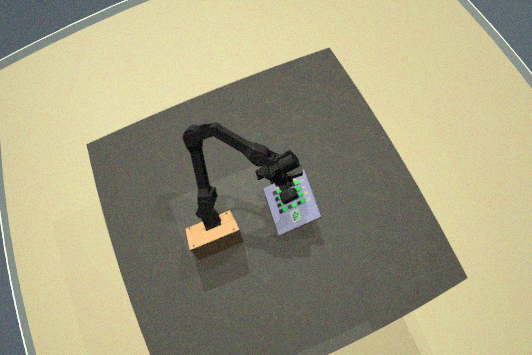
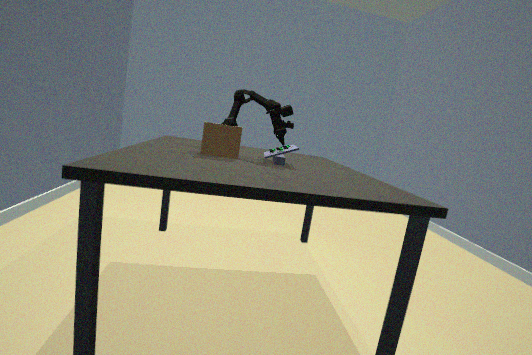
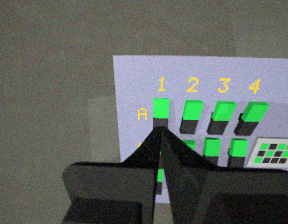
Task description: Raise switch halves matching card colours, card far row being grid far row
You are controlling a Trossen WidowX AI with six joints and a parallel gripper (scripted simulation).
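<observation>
The tilted lilac panel bears rows of green-and-dark switches. My gripper is shut and empty, its tips at the near, dark half of switch A1; contact cannot be told. Switches A2, A3 and A4 seem to have green halves raised. Row B shows B3 and B4; my fingers hide much of rows B and C. The card has a far row that reads green, dark, green, green.
The arm stands on a wooden block beside the panel. Both rest on the dark table top. A small block is under the panel.
</observation>
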